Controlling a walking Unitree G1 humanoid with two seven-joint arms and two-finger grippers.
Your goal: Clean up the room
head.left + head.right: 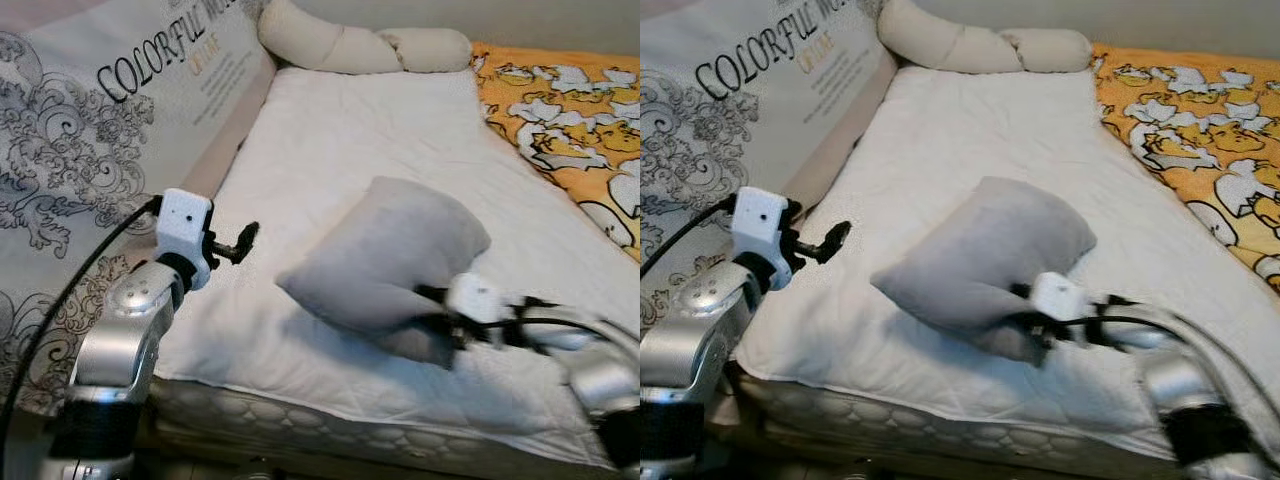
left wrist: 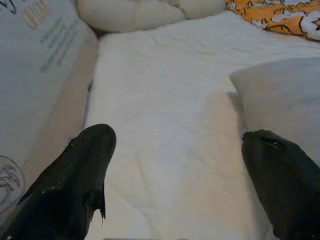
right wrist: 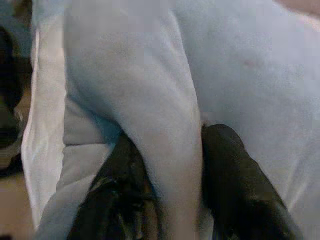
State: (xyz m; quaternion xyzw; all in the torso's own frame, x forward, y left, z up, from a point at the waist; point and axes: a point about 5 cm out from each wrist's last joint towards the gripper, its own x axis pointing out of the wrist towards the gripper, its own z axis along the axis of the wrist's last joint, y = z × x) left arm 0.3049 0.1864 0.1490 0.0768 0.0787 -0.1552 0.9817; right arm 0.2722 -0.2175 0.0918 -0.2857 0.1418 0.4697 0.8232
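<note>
A bed [image 1: 400,160] under a white quilted cover fills the middle of the head views, running from the lower edge up to the top of the frame. Along the left side stands a large printed panel [image 1: 90,130] with black scrollwork and lettering. An orange blanket [image 1: 570,120] with a white pattern lies in the upper right, and a long cream bolster [image 1: 350,45] curls across the top centre at the head of the bed.

A grey pillow [image 1: 385,260] sits in the centre, tilted, its lower corner raised off the cover. The right gripper [image 1: 435,325] comes in from the lower right and is clamped on that lower edge; in the right wrist view a fold of the pillow [image 3: 170,125] is pinched between the two black fingers [image 3: 235,180].

The left gripper [image 1: 240,243] is at centre left, above the bed's left edge and apart from the pillow. In the left wrist view its fingers [image 2: 75,180] are spread wide with nothing between them, the cover beyond them
</note>
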